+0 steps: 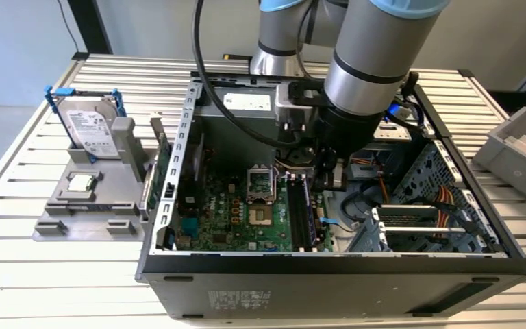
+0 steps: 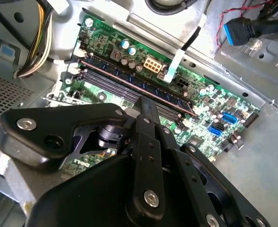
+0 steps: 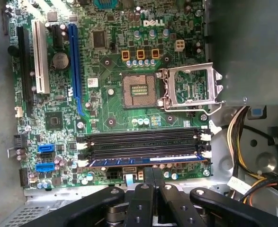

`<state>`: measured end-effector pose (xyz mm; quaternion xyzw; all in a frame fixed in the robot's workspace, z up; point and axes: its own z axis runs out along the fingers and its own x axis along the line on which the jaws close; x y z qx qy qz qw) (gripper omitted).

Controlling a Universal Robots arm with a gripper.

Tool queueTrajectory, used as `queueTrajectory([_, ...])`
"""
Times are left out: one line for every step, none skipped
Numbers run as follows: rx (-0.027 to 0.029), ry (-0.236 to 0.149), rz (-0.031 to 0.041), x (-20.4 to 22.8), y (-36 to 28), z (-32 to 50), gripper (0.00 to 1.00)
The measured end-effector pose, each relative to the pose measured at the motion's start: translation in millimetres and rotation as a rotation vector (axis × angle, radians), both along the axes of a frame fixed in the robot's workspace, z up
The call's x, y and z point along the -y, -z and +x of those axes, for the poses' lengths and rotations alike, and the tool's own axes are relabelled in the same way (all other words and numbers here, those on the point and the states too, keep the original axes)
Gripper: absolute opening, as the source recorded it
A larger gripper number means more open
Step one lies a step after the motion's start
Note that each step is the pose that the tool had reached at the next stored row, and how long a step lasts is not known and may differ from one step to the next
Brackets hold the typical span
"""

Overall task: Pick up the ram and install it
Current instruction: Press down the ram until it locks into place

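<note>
The ram (image 3: 143, 161) stands seated in the outermost of the black memory slots (image 3: 143, 142) on the green motherboard; in the second wrist view the ram (image 2: 134, 81) is a long dark stick upright in its slot. My gripper (image 3: 153, 174) hovers just beside the ram's middle with its black fingers (image 2: 148, 106) pressed together and nothing between them. In the exterior view the gripper (image 1: 305, 175) hangs inside the open computer case (image 1: 167, 205), over the far end of the memory slots (image 1: 300, 212).
The empty processor socket (image 3: 139, 90) with its raised metal frame (image 3: 191, 87) lies beside the slots. Cable bundles (image 3: 243, 142) run near the case wall. Outside the case, a grey stand (image 1: 85, 205) carries a hard drive (image 1: 92, 128) and a small square chip (image 1: 80, 182). A grey bin (image 1: 523, 147) sits at the exterior view's right.
</note>
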<state>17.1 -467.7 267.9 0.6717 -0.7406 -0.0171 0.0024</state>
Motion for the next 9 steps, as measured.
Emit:
queueTrajectory([0.0000,0.000,0.0000,0.0,0.0,0.0,0.00])
queueTrajectory([0.0000,0.000,0.0000,0.0,0.0,0.0,0.00])
queueTrajectory([0.0000,0.000,0.0000,0.0,0.0,0.1,0.00])
queueTrajectory([0.0000,0.000,0.0000,0.0,0.0,0.1,0.00])
queueTrajectory([0.0000,0.000,0.0000,0.0,0.0,0.1,0.00])
queueTrajectory([0.0000,0.000,0.0001,0.0,0.4,0.1,0.00])
queueTrajectory([0.0002,0.000,0.0008,0.0,1.1,0.1,0.00])
queueTrajectory([0.0000,0.000,0.0009,-0.1,1.9,0.4,0.00])
queueTrajectory([0.0000,-0.001,0.0015,-0.1,2.9,0.9,0.00])
